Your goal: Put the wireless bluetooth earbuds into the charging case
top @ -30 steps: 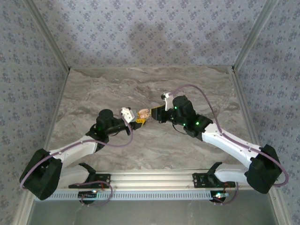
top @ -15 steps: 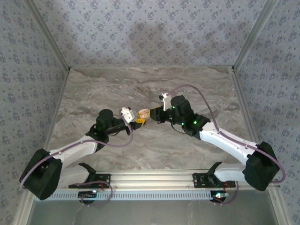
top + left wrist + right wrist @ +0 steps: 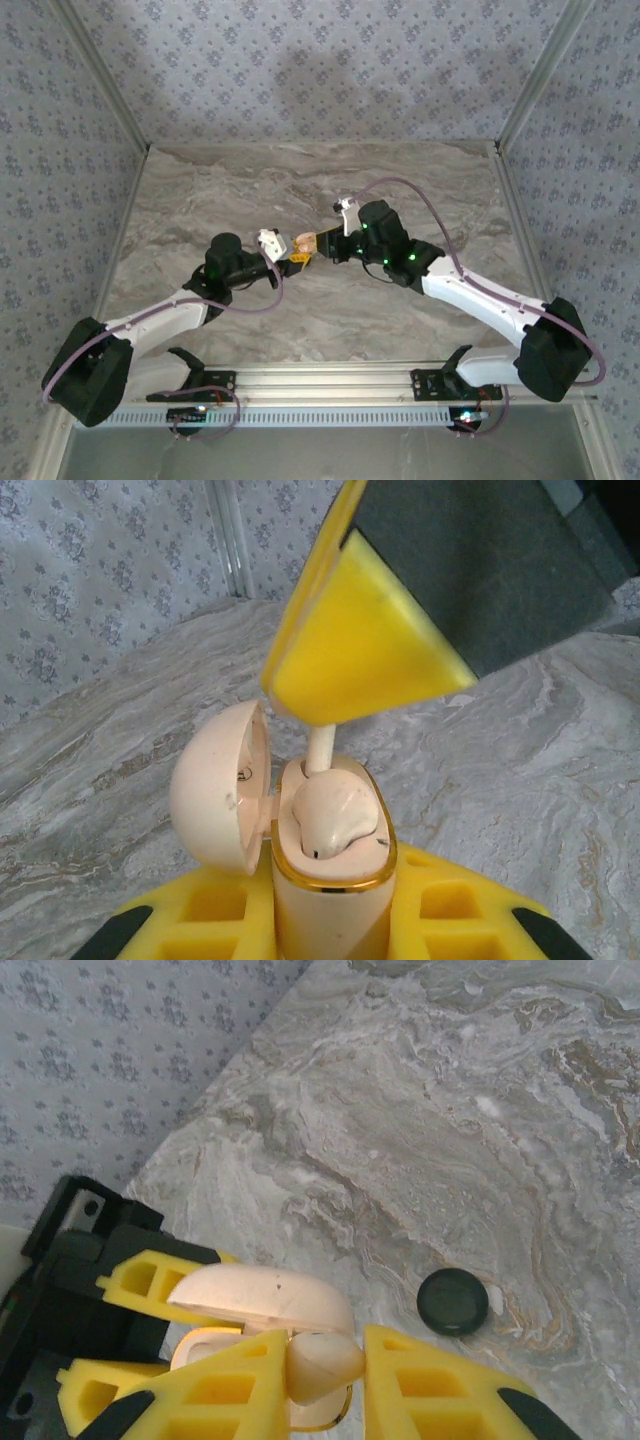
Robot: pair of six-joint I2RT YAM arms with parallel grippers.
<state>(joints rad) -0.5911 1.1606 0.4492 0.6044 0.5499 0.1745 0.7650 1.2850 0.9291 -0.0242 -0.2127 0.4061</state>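
Spanning wall to wall, one marble bench (image 3: 420, 190) lies open around both arms. The left end effector (image 3: 297, 262) clamps one open charging case (image 3: 325, 915) upright. The right end effector (image 3: 325, 1372) pinches one pale earbud (image 3: 322, 1358) at its mouth. A second earbud (image 3: 335, 815) sits inside, and one black disc (image 3: 453, 1301) lies nearby.

Earbud (image 3: 328, 818) in charging case (image 3: 322, 920), disc (image 3: 453, 1301) nearby.

Case (image 3: 325, 920) is being seen as smooth glossy plastic, rim (image 3: 335, 878) shiny gold; pads (image 3: 350, 640) matt foam; table (image 3: 420, 1140) matt marble-look.
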